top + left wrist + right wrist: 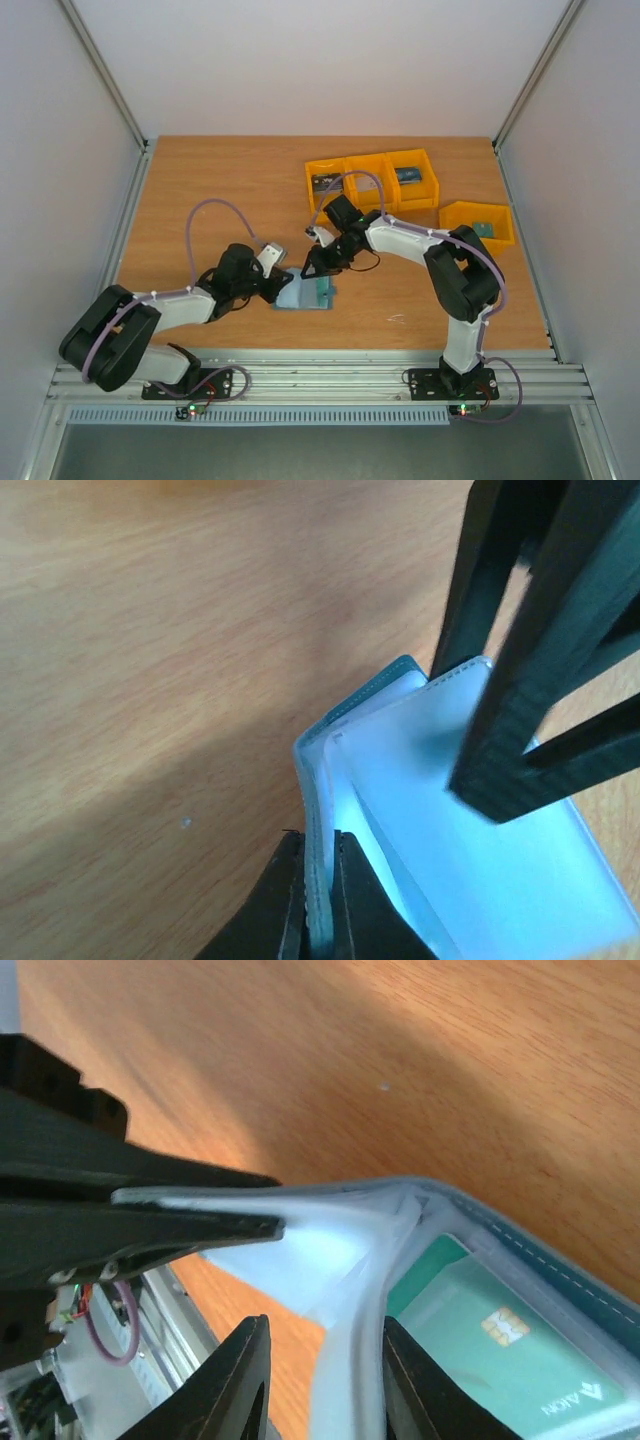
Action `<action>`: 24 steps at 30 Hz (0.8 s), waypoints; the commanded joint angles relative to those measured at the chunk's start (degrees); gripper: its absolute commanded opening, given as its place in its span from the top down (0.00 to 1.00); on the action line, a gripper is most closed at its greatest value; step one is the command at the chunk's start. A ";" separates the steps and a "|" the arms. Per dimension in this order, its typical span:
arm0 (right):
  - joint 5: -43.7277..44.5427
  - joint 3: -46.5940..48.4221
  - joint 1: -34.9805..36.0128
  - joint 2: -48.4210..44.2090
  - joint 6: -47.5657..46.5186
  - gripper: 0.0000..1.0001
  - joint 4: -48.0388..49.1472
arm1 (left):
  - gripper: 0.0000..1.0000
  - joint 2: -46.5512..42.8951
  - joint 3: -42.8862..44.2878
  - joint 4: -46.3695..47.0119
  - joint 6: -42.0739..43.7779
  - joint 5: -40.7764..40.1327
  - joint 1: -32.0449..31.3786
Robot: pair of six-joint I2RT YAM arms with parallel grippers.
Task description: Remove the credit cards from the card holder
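Observation:
The teal-blue card holder (pixel 306 294) lies unfolded on the wood table between the two arms. My left gripper (pixel 283 284) is shut on the edge of its pale flap (pixel 318 810), seen edge-on between the jaws in the left wrist view (pixel 320 848). My right gripper (pixel 318 268) is open and straddles a pale inner sleeve (pixel 350 1360); the sleeve lies against one finger and stands clear of the other. A green credit card (pixel 500 1345) with a gold chip sits in a clear pocket of the holder. The right fingers (pixel 510 710) stand over the pale panel in the left wrist view.
Three joined yellow bins (pixel 370 180) stand at the back centre and a fourth yellow bin (pixel 478 225) to their right, each with small items inside. The table's near edge meets a metal rail (pixel 320 375). The left fingers (pixel 120 1220) fill the left of the right wrist view.

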 commanded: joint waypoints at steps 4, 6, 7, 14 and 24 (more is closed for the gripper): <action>1.18 6.42 -4.38 -14.11 -12.85 0.67 -11.74 | 1.00 -9.93 1.43 5.61 8.67 -7.87 -0.08; 0.79 8.31 -7.25 -18.99 -15.64 0.63 -14.13 | 1.00 -13.39 3.94 5.74 10.98 -7.14 0.00; 0.22 9.18 -8.86 -21.12 -16.80 0.61 -15.13 | 1.00 -15.23 5.12 5.65 12.11 -5.90 0.04; -2.21 15.25 -14.84 -30.87 -25.03 0.49 -18.12 | 1.00 -27.22 14.29 5.41 11.24 0.92 0.13; -11.98 15.00 -12.17 -35.95 -24.17 0.40 -10.85 | 1.00 -31.67 19.27 3.74 3.19 4.97 0.10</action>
